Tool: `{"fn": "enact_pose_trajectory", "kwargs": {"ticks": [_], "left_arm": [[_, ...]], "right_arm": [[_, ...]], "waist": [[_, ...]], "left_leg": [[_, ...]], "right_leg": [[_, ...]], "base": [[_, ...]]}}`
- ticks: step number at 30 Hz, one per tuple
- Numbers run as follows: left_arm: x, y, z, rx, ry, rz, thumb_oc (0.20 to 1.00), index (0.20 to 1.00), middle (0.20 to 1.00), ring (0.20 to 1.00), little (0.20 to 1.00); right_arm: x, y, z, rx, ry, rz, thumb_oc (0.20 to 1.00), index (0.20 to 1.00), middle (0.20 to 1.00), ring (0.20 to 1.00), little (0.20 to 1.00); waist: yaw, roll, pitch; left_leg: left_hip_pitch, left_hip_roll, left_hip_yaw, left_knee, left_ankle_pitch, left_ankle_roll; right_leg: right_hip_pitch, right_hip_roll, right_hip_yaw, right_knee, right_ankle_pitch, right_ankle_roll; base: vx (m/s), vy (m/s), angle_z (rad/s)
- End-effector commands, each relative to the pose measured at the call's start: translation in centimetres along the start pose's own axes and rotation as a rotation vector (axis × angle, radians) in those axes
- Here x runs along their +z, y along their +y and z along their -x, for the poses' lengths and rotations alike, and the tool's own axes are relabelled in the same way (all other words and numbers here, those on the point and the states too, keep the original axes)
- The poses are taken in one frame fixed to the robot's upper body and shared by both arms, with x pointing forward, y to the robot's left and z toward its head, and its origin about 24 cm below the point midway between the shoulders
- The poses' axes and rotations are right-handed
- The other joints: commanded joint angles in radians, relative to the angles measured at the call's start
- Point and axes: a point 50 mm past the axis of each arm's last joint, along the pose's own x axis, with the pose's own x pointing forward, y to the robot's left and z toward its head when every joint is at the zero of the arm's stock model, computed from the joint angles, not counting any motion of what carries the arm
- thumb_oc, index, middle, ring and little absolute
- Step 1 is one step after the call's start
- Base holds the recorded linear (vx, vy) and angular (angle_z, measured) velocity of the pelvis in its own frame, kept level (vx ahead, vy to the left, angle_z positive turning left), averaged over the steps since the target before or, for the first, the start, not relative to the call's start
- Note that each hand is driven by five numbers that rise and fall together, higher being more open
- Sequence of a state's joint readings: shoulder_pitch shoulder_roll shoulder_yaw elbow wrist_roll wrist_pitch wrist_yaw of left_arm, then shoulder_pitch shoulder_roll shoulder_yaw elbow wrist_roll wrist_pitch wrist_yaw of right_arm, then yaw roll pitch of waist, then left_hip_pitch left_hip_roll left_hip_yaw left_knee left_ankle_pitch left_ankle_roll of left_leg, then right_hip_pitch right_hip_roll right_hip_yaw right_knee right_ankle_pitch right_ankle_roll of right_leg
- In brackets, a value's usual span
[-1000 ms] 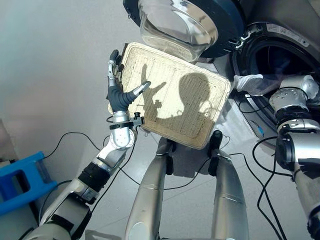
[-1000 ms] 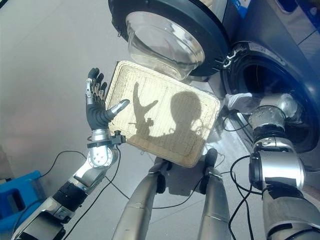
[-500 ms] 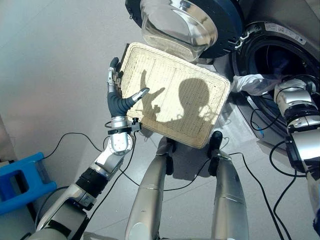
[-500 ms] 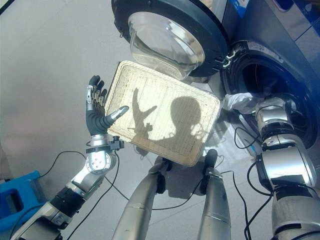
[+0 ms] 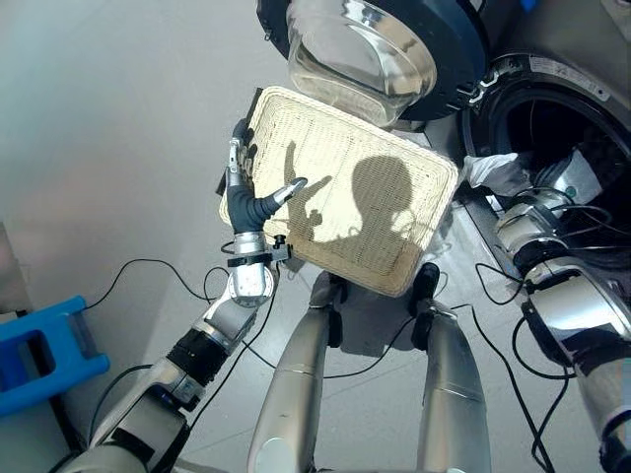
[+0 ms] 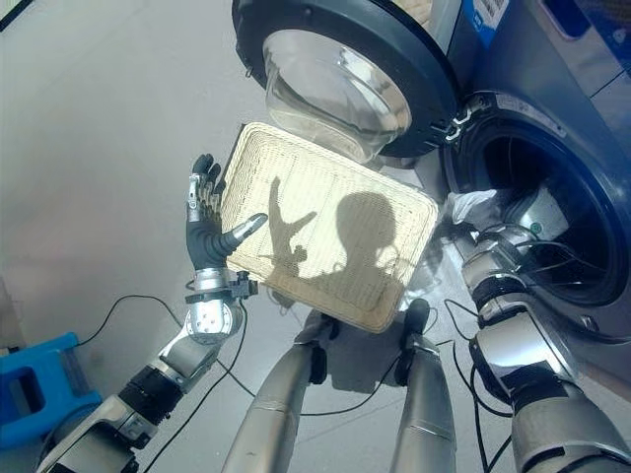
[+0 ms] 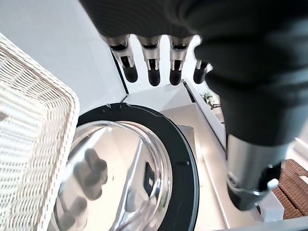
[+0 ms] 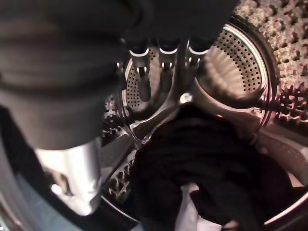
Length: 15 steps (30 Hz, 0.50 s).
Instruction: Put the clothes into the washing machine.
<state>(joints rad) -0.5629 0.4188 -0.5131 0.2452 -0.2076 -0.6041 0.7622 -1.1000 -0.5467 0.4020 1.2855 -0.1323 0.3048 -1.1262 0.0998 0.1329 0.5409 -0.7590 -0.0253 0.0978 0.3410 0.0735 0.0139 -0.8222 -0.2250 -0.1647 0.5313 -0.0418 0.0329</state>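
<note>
The washing machine (image 6: 552, 197) stands with its door (image 6: 345, 74) swung wide, so the drum is reachable; dark clothes (image 8: 211, 168) already lie inside, a white garment (image 6: 471, 209) draped over its lip. The empty wicker basket (image 6: 325, 236) rests on the floor beside it. The left robot hand (image 6: 209, 232) hovers open-fingered at the basket's edge; the right robot hand (image 8: 144, 77), fingers straight, reaches into the drum to push clothes deeper.

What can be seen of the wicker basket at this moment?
The basket is a shallow rectangular tray of pale cream woven wicker with rounded corners and a low raised rim. Nothing lies in it. It sits on the grey floor in front of the robot, just below the washing machine's open round door and to the left of the drum opening. Shadows of the robot's head and hand fall across its weave. The left hand is raised, fingers straight, by its left edge; contact cannot be told.
</note>
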Motion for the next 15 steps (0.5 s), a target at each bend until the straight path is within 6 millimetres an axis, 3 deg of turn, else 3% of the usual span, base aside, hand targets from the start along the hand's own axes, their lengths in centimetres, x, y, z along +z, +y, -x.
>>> {"fn": "enact_pose_trajectory", "kwargs": {"ticks": [1, 8, 15], "left_arm": [[1.3, -1.8, 0.2, -0.014, -0.098, 0.069, 1.0, 1.0, 1.0, 1.0, 1.0], [0.4, -2.0, 0.9, -0.023, -0.072, 0.045, 1.0, 1.0, 1.0, 1.0, 1.0], [-0.1, -2.1, 1.1, -0.024, -0.064, 0.046, 1.0, 1.0, 1.0, 1.0, 1.0]], "right_arm": [[-1.2, -1.9, -1.9, -0.202, -0.024, 0.073, 1.0, 1.0, 1.0, 1.0, 1.0], [-2.5, -0.7, 0.9, -0.233, 0.066, 0.082, 1.0, 1.0, 1.0, 1.0, 1.0], [-4.2, 1.3, 4.0, -0.09, 0.205, 0.081, 1.0, 1.0, 1.0, 1.0, 1.0]], "waist": [[-0.008, 0.08, -0.021], [-0.012, 0.073, -0.021], [-0.019, 0.071, -0.021]], "left_leg": [[0.045, -0.068, 0.023, 0.049, -0.15, 0.014], [0.083, -0.071, 0.016, 0.036, -0.153, 0.016], [0.102, -0.07, 0.019, 0.016, -0.146, 0.016]], "right_leg": [[0.038, 0.014, -0.101, 0.025, -0.03, 0.056], [0.078, 0.02, -0.098, 0.017, -0.033, 0.058], [0.094, 0.025, -0.09, -0.004, -0.022, 0.06]], "base": [[-0.02, 0.037, 0.05], [0.0, 0.02, 0.04], [0.0, 0.026, 0.01]]}}
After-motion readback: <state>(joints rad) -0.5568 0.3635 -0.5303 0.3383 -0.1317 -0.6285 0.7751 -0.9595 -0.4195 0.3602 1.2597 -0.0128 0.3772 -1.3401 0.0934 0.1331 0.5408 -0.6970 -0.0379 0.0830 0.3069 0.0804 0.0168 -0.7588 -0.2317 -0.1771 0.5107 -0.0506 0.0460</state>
